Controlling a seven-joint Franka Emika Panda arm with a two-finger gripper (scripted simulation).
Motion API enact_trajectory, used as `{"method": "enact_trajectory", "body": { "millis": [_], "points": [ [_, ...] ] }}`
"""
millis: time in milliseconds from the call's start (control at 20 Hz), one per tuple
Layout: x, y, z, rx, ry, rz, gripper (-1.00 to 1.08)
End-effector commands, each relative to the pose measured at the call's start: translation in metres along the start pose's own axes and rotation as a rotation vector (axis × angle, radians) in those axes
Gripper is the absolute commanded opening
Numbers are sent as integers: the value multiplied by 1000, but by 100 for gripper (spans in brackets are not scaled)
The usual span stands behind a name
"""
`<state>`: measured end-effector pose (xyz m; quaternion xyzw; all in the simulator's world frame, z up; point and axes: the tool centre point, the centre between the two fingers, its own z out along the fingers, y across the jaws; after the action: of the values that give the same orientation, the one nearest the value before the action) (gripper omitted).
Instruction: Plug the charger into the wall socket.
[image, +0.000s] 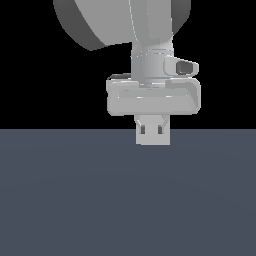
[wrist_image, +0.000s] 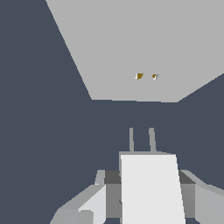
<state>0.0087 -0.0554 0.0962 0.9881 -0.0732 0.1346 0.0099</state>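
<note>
The arm hangs down over the dark blue-grey table (image: 75, 200), its pale grey hand filling the upper middle of the exterior view. The jaws (image: 152, 131) point downward and are clenched on the charger (image: 153, 136), a small off-white block that sits squarely between them. In the exterior view the socket plate stands behind the fingers, with two dark finger pads showing against its face.

From the wrist view the charger (wrist_image: 151, 188) appears as a bright off-white slab held between the two grey fingers (wrist_image: 94, 201), one on each side of it and touching it. Two thin grey prongs (wrist_image: 131, 140) rise from the charger's far end, side by side and roughly parallel, pointing away from the jaws.

Ahead of the prongs, and apart from them, stands the wall socket (wrist_image: 131, 43), a large flat pale grey plate much wider than the block. Near its middle are two tiny dark holes (wrist_image: 139, 76) with a brownish tint, set close together. A band of dark table separates the prong tips from the plate's nearest edge. The holes lie slightly to one side of the line of the prongs rather than dead ahead.

The socket plate shows in the exterior view as a pale square below the hand.
</note>
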Motion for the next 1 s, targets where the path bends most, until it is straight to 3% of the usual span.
{"method": "enact_trajectory", "body": {
  "millis": [0, 950],
  "points": [
    [3, 2, -2, -6, -1, 22, -100],
    [12, 4, -1, -10, -2, 36, -100]
  ]
}}
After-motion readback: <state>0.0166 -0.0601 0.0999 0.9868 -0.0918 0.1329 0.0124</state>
